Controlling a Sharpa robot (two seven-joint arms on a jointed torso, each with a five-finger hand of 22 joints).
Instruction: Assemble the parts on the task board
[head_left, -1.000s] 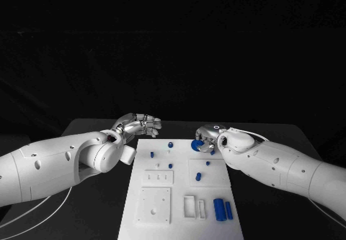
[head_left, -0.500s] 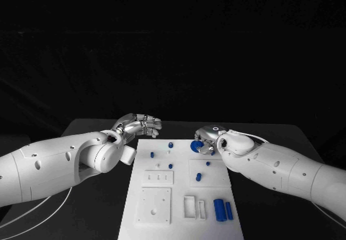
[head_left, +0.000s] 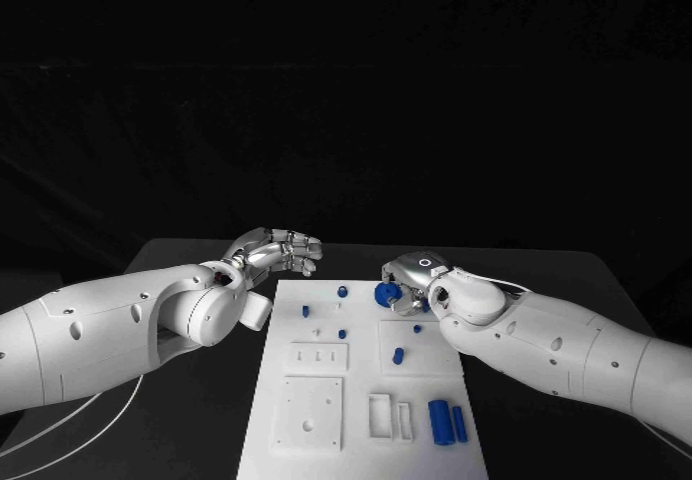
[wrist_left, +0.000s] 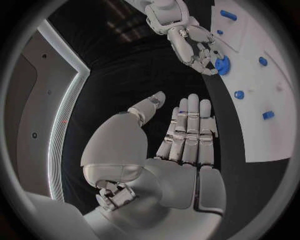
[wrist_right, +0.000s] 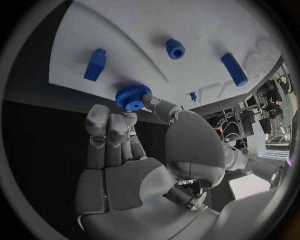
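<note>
My left hand (head_left: 278, 250) empty, fingers straight and together, hovering. Right hand (head_left: 410, 283) fingertips pinching blue gear (head_left: 387, 293).

White task board (head_left: 361, 400) on black table (head_left: 548, 290)

Black table (head_left: 188, 255), seemingly bare around the white plate.
</note>
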